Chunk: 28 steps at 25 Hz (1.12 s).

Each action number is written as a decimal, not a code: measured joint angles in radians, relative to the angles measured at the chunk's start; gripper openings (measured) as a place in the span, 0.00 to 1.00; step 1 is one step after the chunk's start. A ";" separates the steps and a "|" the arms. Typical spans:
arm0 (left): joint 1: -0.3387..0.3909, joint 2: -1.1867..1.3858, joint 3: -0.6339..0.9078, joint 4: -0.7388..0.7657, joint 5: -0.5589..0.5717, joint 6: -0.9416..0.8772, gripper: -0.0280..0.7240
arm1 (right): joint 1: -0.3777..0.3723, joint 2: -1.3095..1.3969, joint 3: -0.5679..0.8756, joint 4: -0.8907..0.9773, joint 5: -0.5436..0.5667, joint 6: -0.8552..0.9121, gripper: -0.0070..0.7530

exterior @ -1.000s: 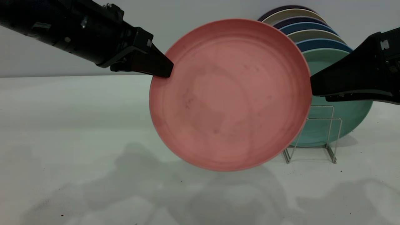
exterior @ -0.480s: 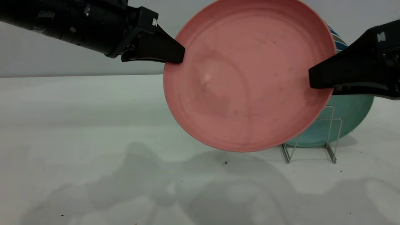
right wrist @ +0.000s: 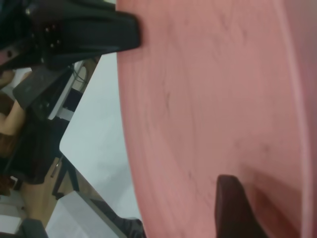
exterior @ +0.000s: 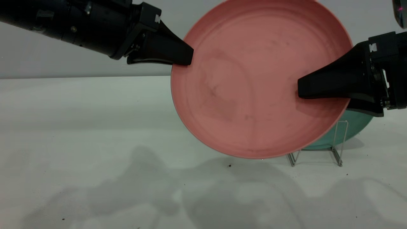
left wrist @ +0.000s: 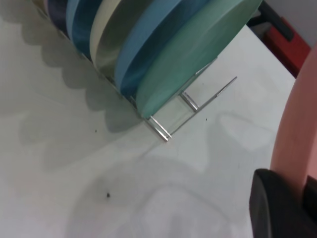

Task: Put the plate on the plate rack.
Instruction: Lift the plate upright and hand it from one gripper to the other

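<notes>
Holding: only the left claw grips the plate [exterior: 254, 82], the right is open around its other side, and it hangs upright in the air above the table [exterior: 79, 127], its face turned to the outside camera.

Left gripper [exterior: 186, 58]: clenched on the plate's upper rim on the left arm's side; the black finger [exterior: 165, 51] lies over the rim edge. The wrist camera shows the pink rim [left wrist: 297, 134] pinched just past the dark finger pad [left wrist: 280, 208].

Right gripper [exterior: 302, 89]: part open around the opposite side, not yet closed on it, its front finger [exterior: 334, 79] reaching well in across the plate's face. The right wrist camera shows a fingertip [right wrist: 233, 208] held just off the scuffed pink surface.

Plate: tilted a little; its lowest edge sits below both claws, clear of the table, casting a shadow beneath.

Plate rack [exterior: 337, 140]: below the right gripper, partly hidden behind the plate's lower edge; the front wire loop [left wrist: 198, 106] stands empty.

Mint-green plate [left wrist: 193, 54]: standing in the rack just behind the empty loop, under the right gripper.

Other plates [left wrist: 104, 34]: blue and cream ones stacked upright behind the green one, farther from both claws.
</notes>
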 joint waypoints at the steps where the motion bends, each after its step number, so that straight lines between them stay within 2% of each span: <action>1: 0.000 0.000 0.000 0.011 -0.001 -0.006 0.08 | 0.000 0.000 0.000 0.000 0.002 -0.002 0.52; 7: 0.000 0.000 0.000 0.033 -0.001 -0.026 0.08 | 0.000 0.000 0.000 0.000 0.004 -0.004 0.50; 17: 0.000 0.036 -0.001 0.037 0.012 -0.055 0.08 | 0.000 0.000 0.000 0.000 0.014 -0.015 0.33; 28: 0.000 0.036 -0.001 0.037 0.053 -0.056 0.09 | 0.000 0.000 0.000 0.000 0.001 -0.016 0.30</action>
